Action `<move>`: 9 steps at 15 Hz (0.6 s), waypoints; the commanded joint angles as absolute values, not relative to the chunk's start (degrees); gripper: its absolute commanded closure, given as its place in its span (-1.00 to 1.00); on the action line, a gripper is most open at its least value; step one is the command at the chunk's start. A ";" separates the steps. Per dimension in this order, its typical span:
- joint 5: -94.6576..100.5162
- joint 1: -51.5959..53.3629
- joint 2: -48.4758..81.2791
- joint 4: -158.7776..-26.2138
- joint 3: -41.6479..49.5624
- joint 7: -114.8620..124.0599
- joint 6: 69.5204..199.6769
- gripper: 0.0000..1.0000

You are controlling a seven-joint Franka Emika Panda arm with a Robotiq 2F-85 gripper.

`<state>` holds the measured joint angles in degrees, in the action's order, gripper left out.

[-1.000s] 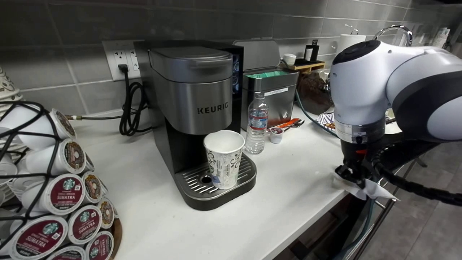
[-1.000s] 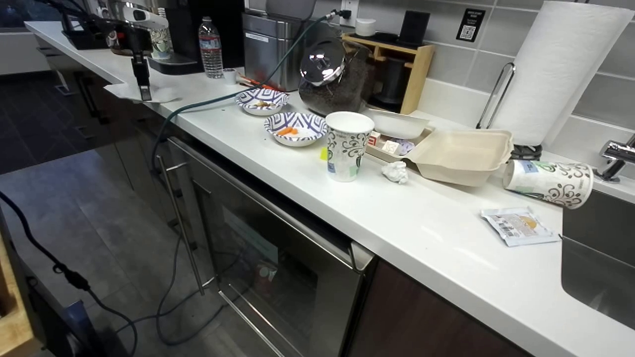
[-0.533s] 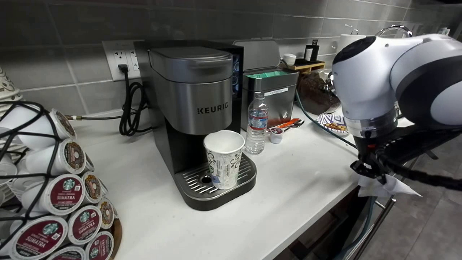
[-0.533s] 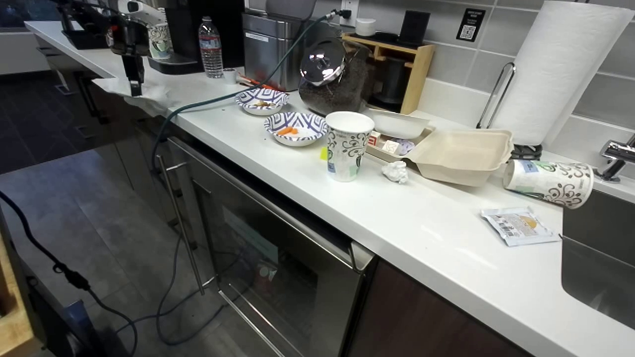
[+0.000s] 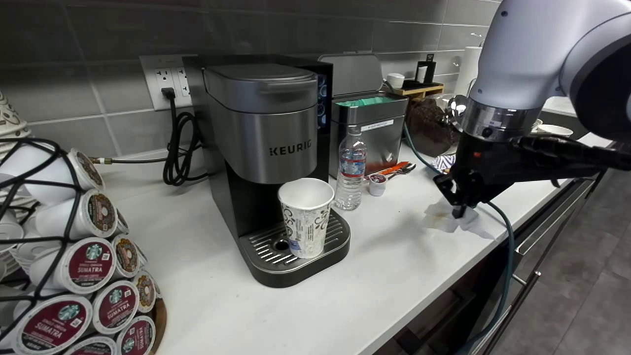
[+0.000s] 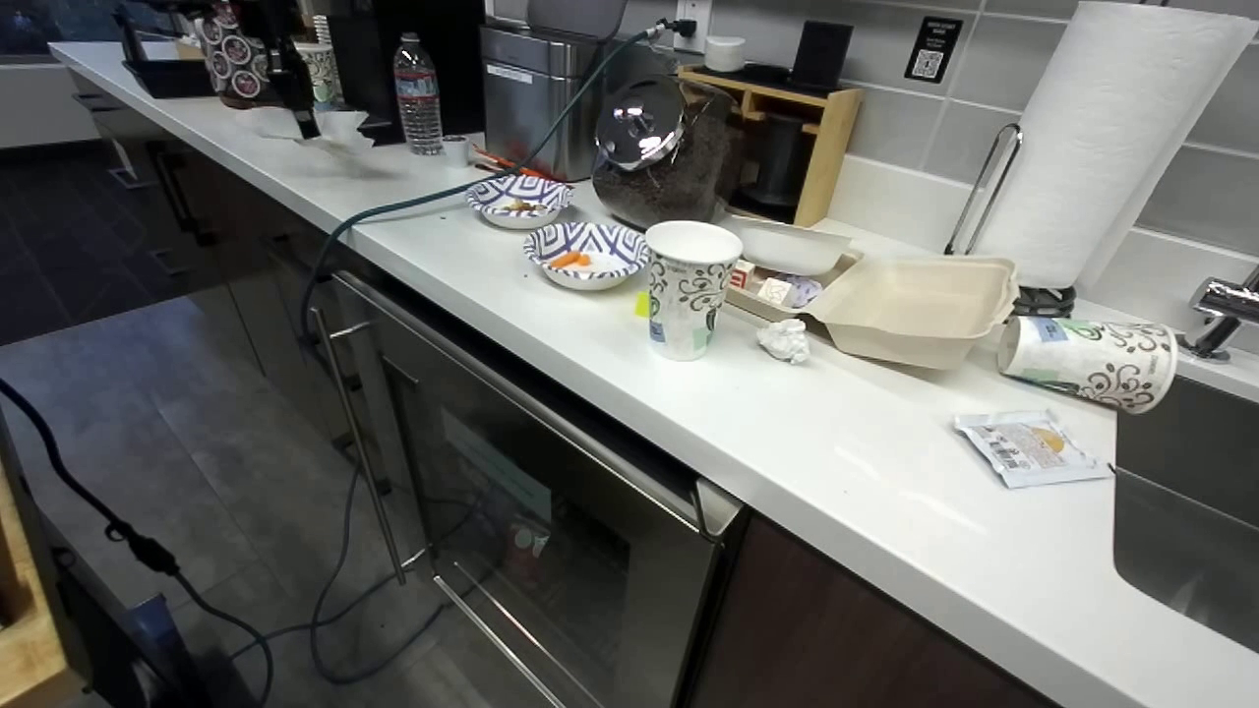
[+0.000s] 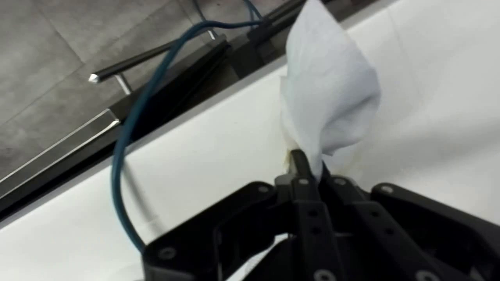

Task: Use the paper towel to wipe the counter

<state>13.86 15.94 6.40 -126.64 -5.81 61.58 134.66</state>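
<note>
My gripper [image 5: 459, 211] is shut on a crumpled white paper towel [image 5: 440, 220], pointing down over the white counter [image 5: 374, 268]. In the wrist view the towel [image 7: 330, 84] is pinched between the fingertips [image 7: 312, 166] and spreads out beyond them. It has a yellow-brown stain on one side. In an exterior view the gripper [image 6: 307, 123] and towel [image 6: 344, 128] are over the far part of the counter [image 6: 787, 442], inside its front edge. The towel is at or just above the surface; I cannot tell whether it touches.
A coffee machine [image 5: 266, 128] with a paper cup [image 5: 306, 217], a water bottle [image 5: 351, 170] and a creamer pod [image 5: 377, 185] stand beside the gripper. A teal cable [image 5: 508, 241] crosses the counter edge. Patterned bowls [image 6: 587, 258], a cup [image 6: 689, 290] and a food box [image 6: 915, 305] stand farther along.
The gripper and towel first moved out over the counter's front edge, where the towel hung down. They have since moved back inward over the counter, and the arm has turned. The towel stays gripped.
</note>
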 commanded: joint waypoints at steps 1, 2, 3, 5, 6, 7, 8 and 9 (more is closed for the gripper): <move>13.69 15.56 10.50 -127.50 -7.15 65.16 144.91 0.98; 13.31 15.89 11.48 -127.60 -7.33 64.96 146.89 0.98; 12.85 16.30 12.52 -127.71 -7.66 64.27 148.58 0.98; 10.35 16.76 13.96 -128.14 -9.04 61.16 151.38 0.98; 7.55 16.59 14.27 -128.50 -10.41 58.20 152.56 0.98; 3.89 16.15 14.37 -129.04 -12.19 54.36 153.94 0.98; 0.40 15.85 14.35 -129.41 -13.88 50.59 154.87 0.98; -3.94 15.45 14.02 -129.89 -16.17 45.73 155.41 0.98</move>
